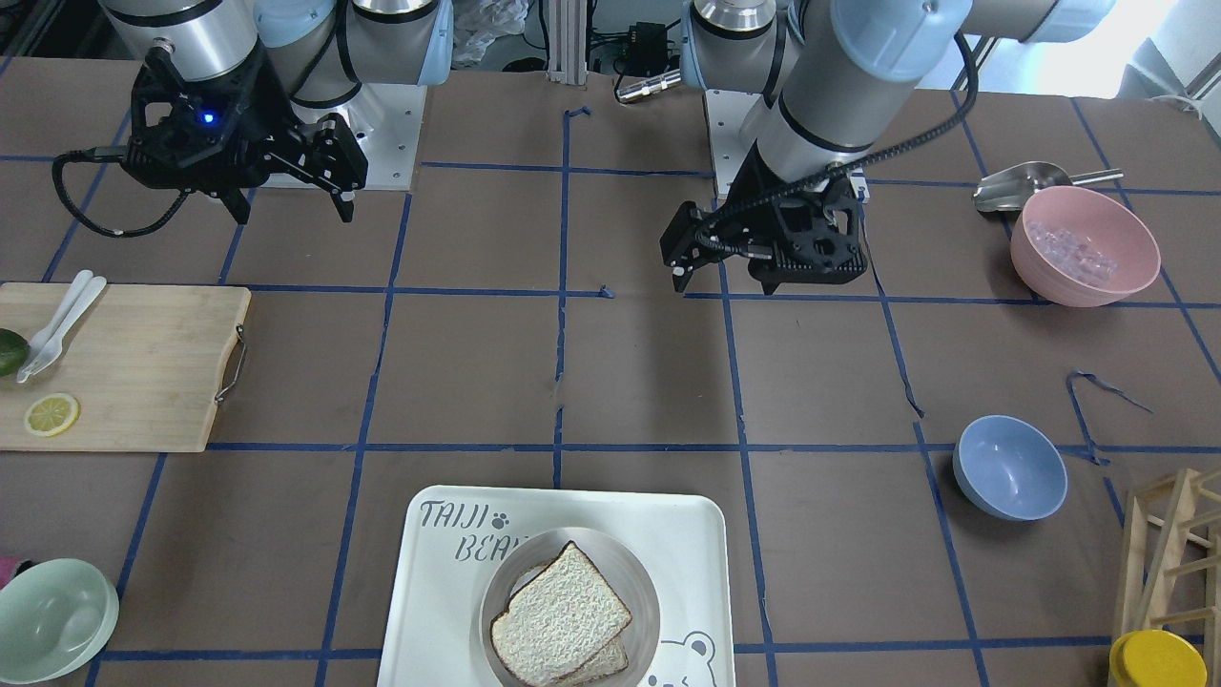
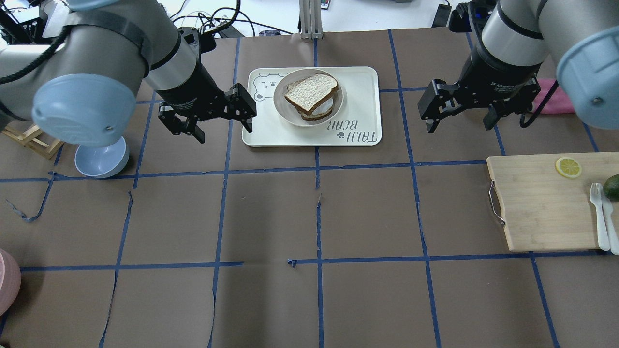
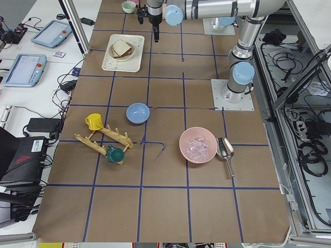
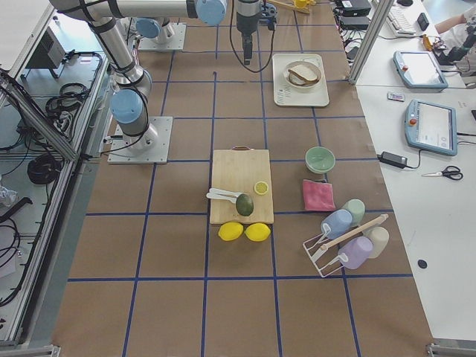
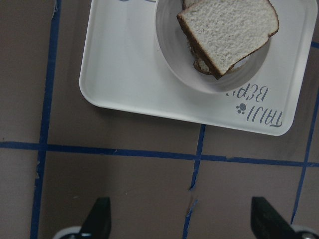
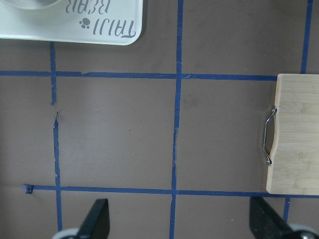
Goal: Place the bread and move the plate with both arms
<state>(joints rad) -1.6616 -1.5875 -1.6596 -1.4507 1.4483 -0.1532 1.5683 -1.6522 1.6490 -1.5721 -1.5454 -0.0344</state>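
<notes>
The bread (image 2: 312,91), a pale slice with brown crust, lies on top of a second slice (image 1: 606,663) in the round cream plate (image 2: 280,96). The plate sits on the white "TAIJI BEAR" tray (image 2: 358,82). Bread (image 5: 229,27), plate (image 5: 169,50) and tray (image 5: 119,74) also show in the left wrist view. My left gripper (image 2: 225,133) is open and empty, hovering just beside the tray's left edge. My right gripper (image 2: 459,126) is open and empty, off the tray's right side, above bare table. Both also show in the front view, right and left respectively.
A wooden cutting board (image 2: 541,203) with a lemon slice (image 2: 568,167) and white cutlery lies on my right. A blue bowl (image 2: 101,159) stands under my left arm. A pink bowl (image 1: 1083,243), a green bowl (image 1: 52,620) and a wooden rack (image 1: 1173,563) stand further out.
</notes>
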